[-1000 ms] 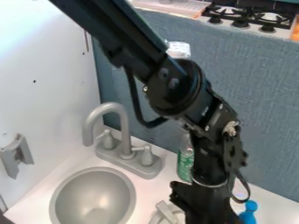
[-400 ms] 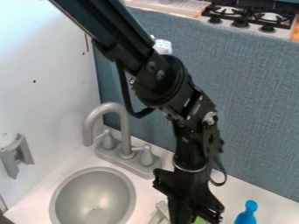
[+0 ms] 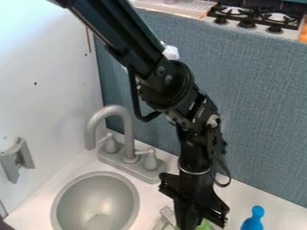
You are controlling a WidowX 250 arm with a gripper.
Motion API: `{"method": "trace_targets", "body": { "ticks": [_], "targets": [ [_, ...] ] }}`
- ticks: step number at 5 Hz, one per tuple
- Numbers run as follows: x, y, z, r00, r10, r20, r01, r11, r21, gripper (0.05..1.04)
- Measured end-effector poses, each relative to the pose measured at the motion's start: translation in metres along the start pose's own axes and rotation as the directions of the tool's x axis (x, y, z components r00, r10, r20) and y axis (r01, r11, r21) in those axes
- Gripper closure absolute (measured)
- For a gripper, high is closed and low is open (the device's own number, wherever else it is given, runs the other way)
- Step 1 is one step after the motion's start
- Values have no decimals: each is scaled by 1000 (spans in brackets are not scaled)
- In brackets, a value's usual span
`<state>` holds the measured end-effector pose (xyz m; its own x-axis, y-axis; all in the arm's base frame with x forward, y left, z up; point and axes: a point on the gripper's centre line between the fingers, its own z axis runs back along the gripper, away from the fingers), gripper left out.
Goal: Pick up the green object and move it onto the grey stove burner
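The arm (image 3: 195, 155) enters the camera view from the top edge at upper left and extends down over the white counter (image 3: 240, 191). The gripper (image 3: 192, 211) is located at the bottom edge of the view, right of the sink basin (image 3: 90, 197). Its state, open or closed, cannot be determined, nor can its grip on any item. A green object (image 3: 204, 225) is located immediately beside the gripper's lower part, partly hidden; contact between the two cannot be confirmed. A grey item (image 3: 164, 222) lies near the gripper on the basin side. A blue object (image 3: 254, 219) stands on the counter, apart from the gripper on the opposite side. The grey faucet (image 3: 124, 130), fitted with two handles, is mounted behind the basin. A blue-grey panel (image 3: 264, 112) borders the counter; a stove (image 3: 258, 19) is positioned beyond it
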<state>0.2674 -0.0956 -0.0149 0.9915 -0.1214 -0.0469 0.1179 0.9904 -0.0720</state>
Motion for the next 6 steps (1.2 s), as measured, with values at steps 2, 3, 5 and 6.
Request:
{"method": "trace_targets", "body": {
  "ticks": [2, 3, 5, 6],
  "targets": [
    [8, 5, -17, 1000, 11, 3, -11, 999, -38, 994],
    [12, 4, -24, 1000, 12, -4, -12, 999, -39, 994],
    [13, 5, -24, 999, 43, -6, -44, 996, -74, 761],
    [5, 9, -26, 997, 75, -33, -78, 994, -82, 481]
  ]
}}
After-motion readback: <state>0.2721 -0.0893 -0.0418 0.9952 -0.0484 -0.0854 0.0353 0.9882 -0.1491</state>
